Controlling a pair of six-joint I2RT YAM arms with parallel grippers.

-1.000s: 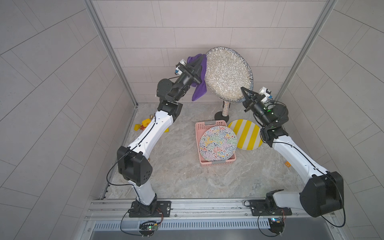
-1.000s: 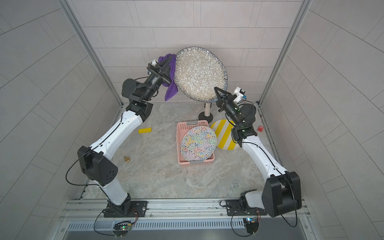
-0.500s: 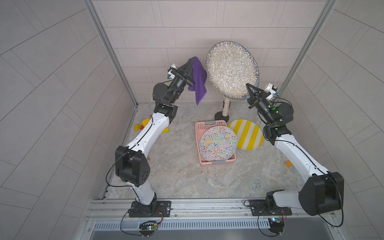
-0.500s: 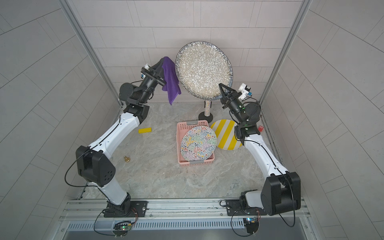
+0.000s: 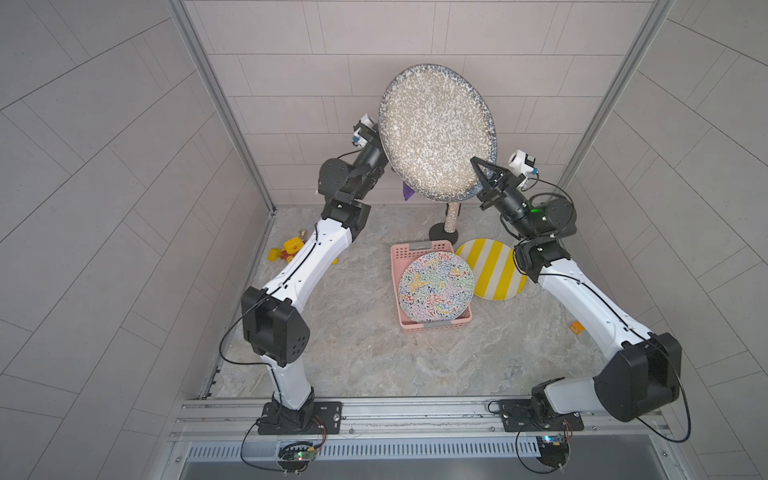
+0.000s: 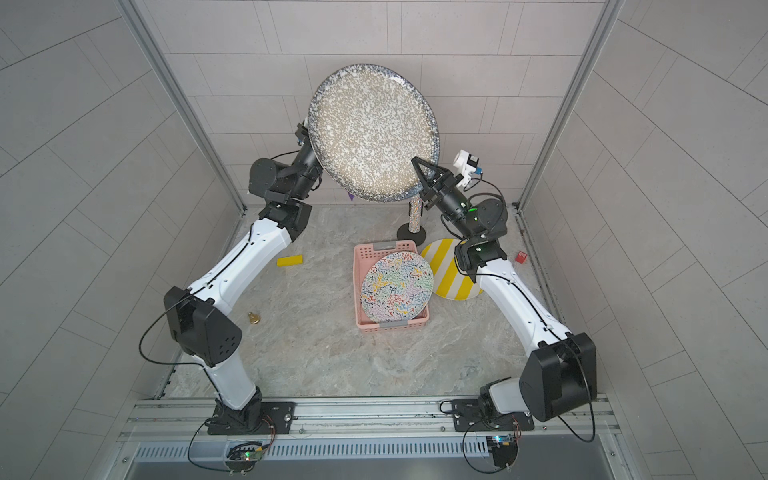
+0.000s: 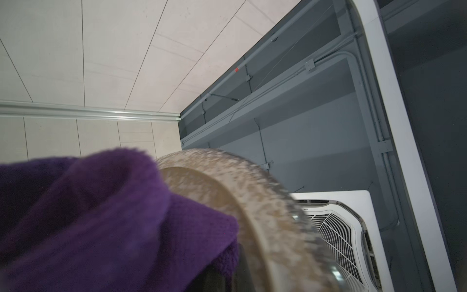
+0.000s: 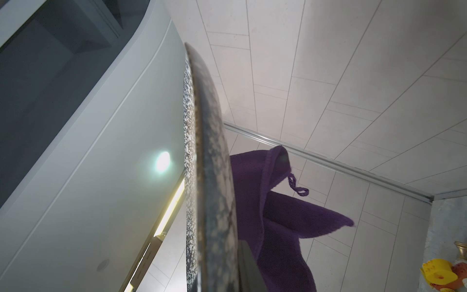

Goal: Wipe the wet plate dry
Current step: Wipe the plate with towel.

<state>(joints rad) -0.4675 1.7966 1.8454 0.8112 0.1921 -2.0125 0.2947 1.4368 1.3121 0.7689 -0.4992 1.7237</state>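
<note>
Patterned plate (image 5: 436,286) in basket (image 5: 405,252); striped plate (image 5: 494,270) maybe touching.

The speckled plate (image 5: 436,133), round, beige and white with a dark blue rim, stands tilted on edge high above the table. The purple cloth (image 8: 278,227), bunched and folded, lies against its back face, mostly hidden in both top views.

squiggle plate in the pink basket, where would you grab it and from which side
Pinch the rim of the plate where it overhangs the basket beside the striped plate, coming from that side, one jaw above and one below. It is thin, flat and wider than the basket, so probably only that jutting edge offers a grip.
</note>
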